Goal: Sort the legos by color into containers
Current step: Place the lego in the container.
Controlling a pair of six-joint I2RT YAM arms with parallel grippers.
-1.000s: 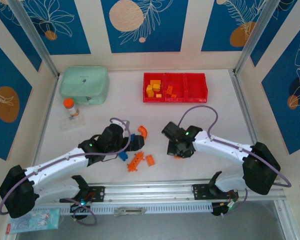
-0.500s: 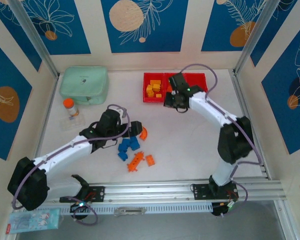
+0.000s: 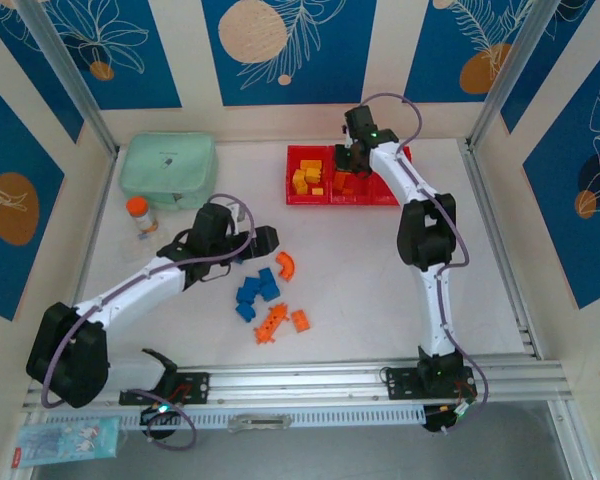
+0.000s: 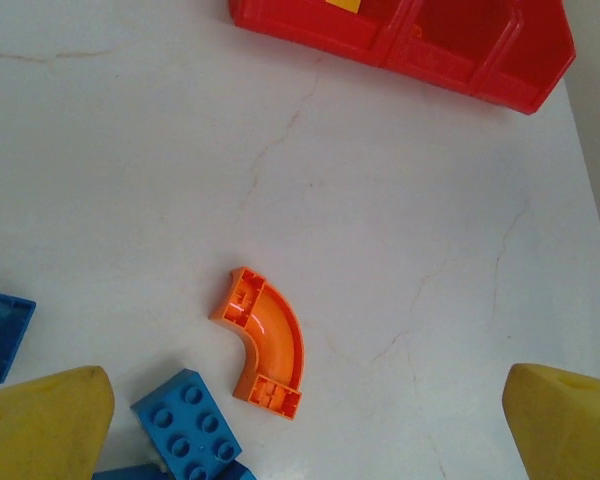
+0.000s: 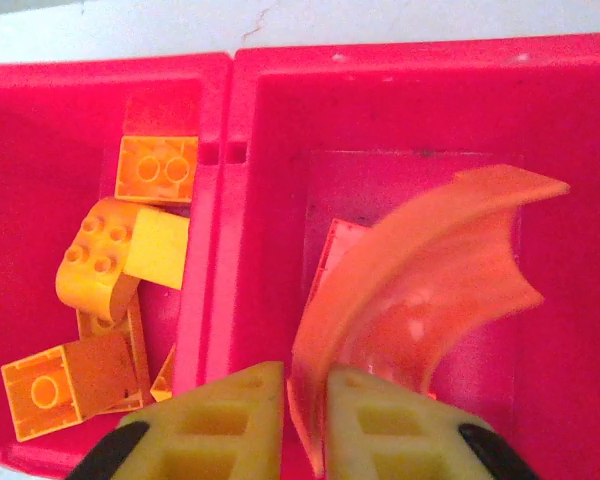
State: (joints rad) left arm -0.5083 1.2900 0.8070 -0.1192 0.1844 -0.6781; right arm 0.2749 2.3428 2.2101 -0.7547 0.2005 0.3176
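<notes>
We pinch an orange arch [image 5: 430, 270] in our right gripper [image 5: 305, 415] over the middle red bin [image 5: 420, 100]; next, we release it. Our left gripper [image 4: 305, 400] hangs spread.

Left end effector [image 4: 305, 400] gapes wide; right end effector [image 5: 305, 385], arm outstretched, pinches an orange arch [image 5: 430, 270].

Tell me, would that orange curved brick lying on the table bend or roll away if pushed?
Probably stiff: the orange curved brick looks like moulded hard plastic. It lies flat, so it should slide, not roll. Its glossy curve might be slippery to grip.
</notes>
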